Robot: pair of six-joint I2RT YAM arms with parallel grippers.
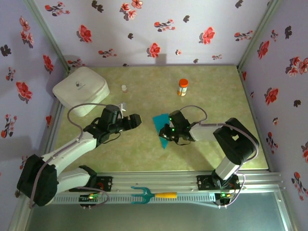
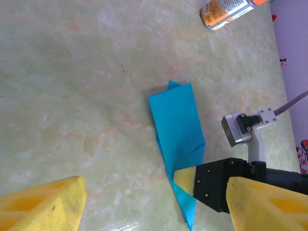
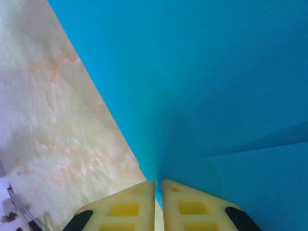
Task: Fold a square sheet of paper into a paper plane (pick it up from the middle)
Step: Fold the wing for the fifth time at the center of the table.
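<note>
Mid-tabletop (image 1: 216, 106), you've got the right pincer (image 3: 158, 184) pinched shut on the part-folded teal paper (image 2: 175, 120) toward its pointed end, probably pinning it for creasing, while the left pincer (image 2: 155, 187) hovers wide open just left, free to fold.

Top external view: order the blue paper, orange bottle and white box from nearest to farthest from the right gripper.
1. The blue paper, at the right gripper, centre.
2. The orange bottle, farther back.
3. The white box, back left corner.
</note>
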